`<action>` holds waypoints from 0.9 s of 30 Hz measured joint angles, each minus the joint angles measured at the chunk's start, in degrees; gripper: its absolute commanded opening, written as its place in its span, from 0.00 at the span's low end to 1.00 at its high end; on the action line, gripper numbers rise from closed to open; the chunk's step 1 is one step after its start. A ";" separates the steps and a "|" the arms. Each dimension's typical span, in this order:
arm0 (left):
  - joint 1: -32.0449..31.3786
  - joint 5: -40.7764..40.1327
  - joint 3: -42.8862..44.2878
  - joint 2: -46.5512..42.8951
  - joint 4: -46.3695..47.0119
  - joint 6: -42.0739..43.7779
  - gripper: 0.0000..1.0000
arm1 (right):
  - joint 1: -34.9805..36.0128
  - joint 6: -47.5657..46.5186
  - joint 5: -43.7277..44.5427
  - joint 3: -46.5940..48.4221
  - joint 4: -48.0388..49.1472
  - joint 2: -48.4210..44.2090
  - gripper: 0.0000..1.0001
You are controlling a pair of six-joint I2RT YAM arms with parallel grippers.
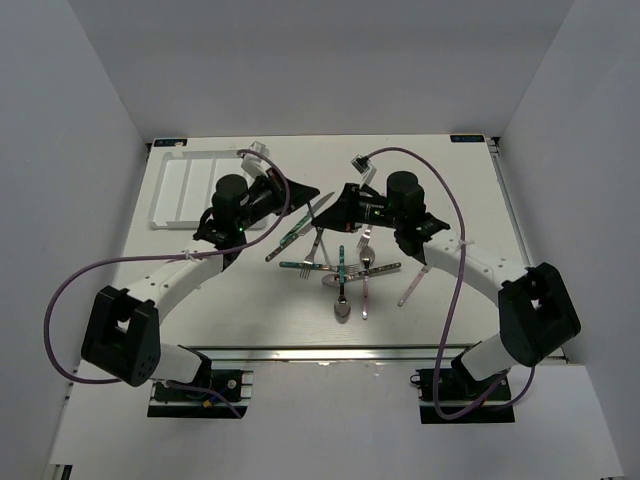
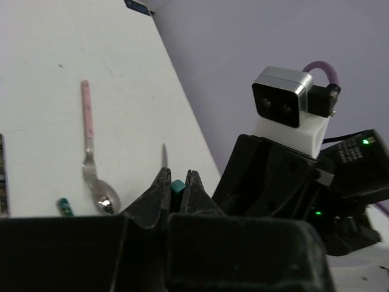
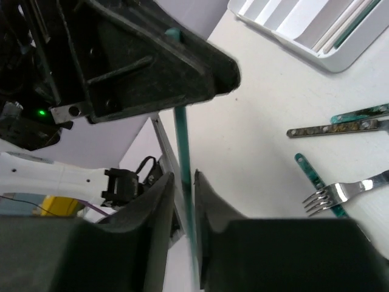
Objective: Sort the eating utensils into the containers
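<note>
The left gripper [image 2: 178, 173] and right gripper [image 3: 182, 176] meet nose to nose above the middle of the table [image 1: 455, 200]; each has its jaws drawn narrow on the same teal stick [image 3: 181, 137]; in the left wrist view its squared teal end sits pinched between the two fingers; in the right wrist view the stick runs up from the right gripper's near-closed fingers into the black body of the left one; the white tray [image 1: 185, 190] lies at the far left of the table, beyond the left gripper, and a thin teal piece lies along one of its compartments; the loose utensils [image 1: 342, 272] lie crossed in a cluster near the table's centre, among them a pink-handled spoon [image 2: 89, 137] and a fork [image 3: 343, 193], all apart from the tray
</note>
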 measured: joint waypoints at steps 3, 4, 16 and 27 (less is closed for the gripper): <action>0.02 -1.07 3.85 1.27 -4.81 4.13 0.00 | -0.26 0.55 1.53 0.02 -0.20 0.00 0.89; 0.00 -3.72 6.88 2.10 -9.77 7.76 0.00 | -0.63 0.02 2.56 -0.07 -0.63 -0.15 0.89; 9.27 -40.68 64.63 43.19 -49.90 41.77 0.00 | -8.81 -4.35 19.65 -13.81 -14.38 -15.15 0.89; 12.09 -42.10 69.70 55.28 -53.40 47.87 0.01 | -8.98 -9.77 22.36 -15.13 -19.67 -21.31 0.89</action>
